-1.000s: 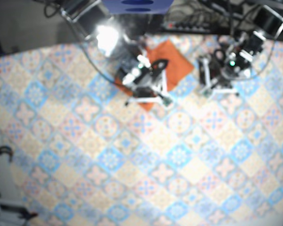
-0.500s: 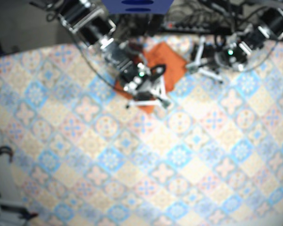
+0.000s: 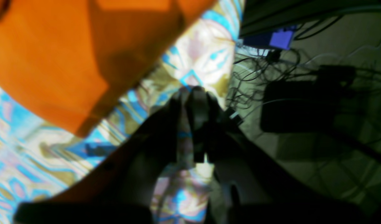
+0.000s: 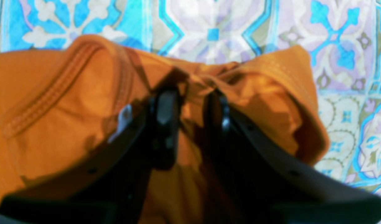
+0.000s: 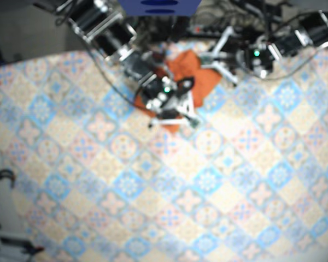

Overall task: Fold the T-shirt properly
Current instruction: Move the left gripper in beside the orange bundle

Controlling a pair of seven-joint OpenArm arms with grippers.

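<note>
The orange T-shirt [image 5: 181, 76] lies folded into a small bundle at the back of the table. In the right wrist view its collar and a bunched fold [image 4: 69, 102] fill the frame. My right gripper [image 4: 192, 104] is part open around that bunched cloth at the bundle's front edge [image 5: 172, 112]. My left gripper [image 3: 192, 93] has its fingertips pressed together with nothing between them. It hovers by the table's back edge, just off the shirt's corner [image 3: 53, 59], at the shirt's back right in the base view [image 5: 212, 54].
A patterned blue and beige tablecloth [image 5: 208, 180] covers the table. Beyond the back edge, beside the left gripper, are cables and a black box [image 3: 296, 105] on the floor. A blue object [image 5: 158, 5] sits behind the shirt.
The left arm has swung from the right of the shirt up toward the table's back edge, close to the shirt's back corner. The right arm stayed on the shirt's front edge.
</note>
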